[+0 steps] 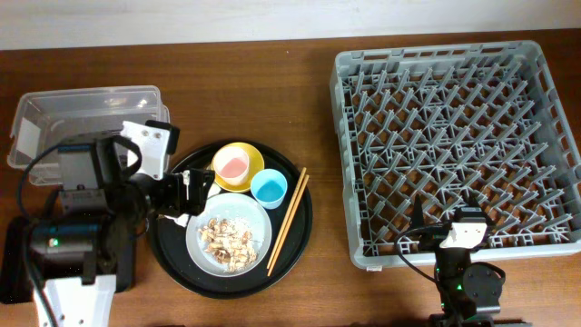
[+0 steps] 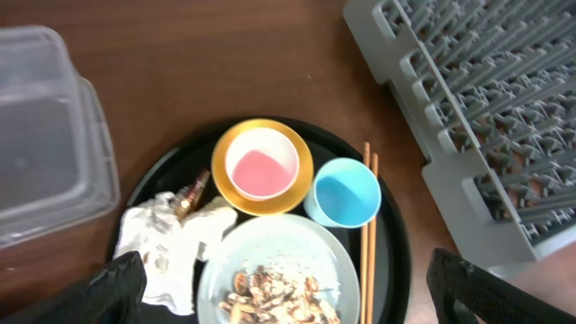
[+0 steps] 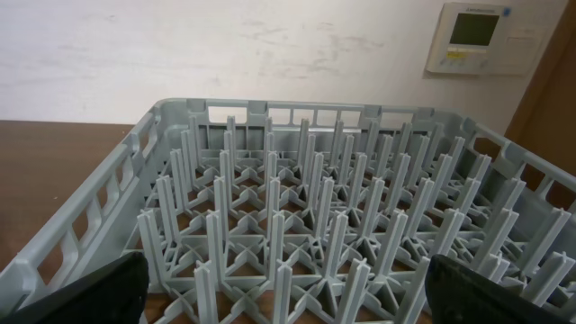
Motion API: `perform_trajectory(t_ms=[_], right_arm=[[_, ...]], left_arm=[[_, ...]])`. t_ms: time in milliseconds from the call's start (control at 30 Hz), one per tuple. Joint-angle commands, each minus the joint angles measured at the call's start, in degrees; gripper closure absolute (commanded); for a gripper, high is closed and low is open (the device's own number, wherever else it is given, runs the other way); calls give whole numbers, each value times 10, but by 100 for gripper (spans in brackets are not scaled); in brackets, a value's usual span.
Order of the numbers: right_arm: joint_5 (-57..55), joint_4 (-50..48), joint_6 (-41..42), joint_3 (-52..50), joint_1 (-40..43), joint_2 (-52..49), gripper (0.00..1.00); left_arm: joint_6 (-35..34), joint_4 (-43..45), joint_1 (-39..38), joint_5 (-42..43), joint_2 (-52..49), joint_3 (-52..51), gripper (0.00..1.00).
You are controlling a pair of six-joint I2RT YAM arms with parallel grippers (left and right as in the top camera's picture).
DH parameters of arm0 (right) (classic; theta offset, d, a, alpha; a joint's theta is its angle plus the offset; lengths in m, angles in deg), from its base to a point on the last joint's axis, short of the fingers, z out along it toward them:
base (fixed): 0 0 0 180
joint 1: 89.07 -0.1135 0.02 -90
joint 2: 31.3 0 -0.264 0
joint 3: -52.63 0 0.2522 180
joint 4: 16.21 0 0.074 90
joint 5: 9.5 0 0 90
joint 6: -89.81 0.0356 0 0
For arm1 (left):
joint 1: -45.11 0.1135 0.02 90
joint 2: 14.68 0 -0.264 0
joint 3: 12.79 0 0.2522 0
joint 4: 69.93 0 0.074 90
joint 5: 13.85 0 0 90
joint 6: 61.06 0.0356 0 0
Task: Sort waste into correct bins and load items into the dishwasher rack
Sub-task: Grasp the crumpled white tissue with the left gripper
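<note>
Both grippers stand fully open and hold nothing. Left gripper (image 2: 283,270) hovers over the round black tray (image 1: 172,263) near the table's left edge, above the napkin (image 2: 166,238) and the plate (image 2: 279,241) of food scraps (image 2: 279,295), probably to clear waste first. Pink cup (image 2: 262,168) nests in the yellow bowl (image 2: 220,171) at the tray's far edge. Blue cup (image 2: 344,191) and chopsticks (image 2: 367,234) lie toward its right edge. Right gripper (image 3: 286,292) sits at the near edge of the empty dishwasher rack (image 1: 454,118), likely placed to load items. Clear box (image 1: 86,109) occupies the table's far-left corner.

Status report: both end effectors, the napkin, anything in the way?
Left end effector open, over round tray. Right end effector open, facing empty rack. Napkin untouched beside plate. Nothing blocking.
</note>
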Motion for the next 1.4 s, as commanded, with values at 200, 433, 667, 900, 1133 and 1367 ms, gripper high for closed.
perform_trajectory(t_ms=[200, 433, 667, 900, 1133, 1367], right_arm=[[-3, 2, 0, -5, 4, 4, 2], [-3, 2, 0, -5, 4, 4, 2], [-3, 2, 0, -5, 4, 4, 2], [-3, 2, 0, -5, 4, 4, 2], [-3, 2, 0, -5, 4, 4, 2], [-3, 2, 0, -5, 4, 4, 2]], left_arm=[[-105, -47, 0, -54, -80, 10, 28], [-226, -82, 0, -223, -177, 2, 46], [-226, -30, 0, -201, -279, 0, 59], [-221, 20, -22, -187, -344, 0, 63], [-222, 63, -32, -250, -389, 0, 66], [-222, 78, -32, -255, -437, 0, 66]])
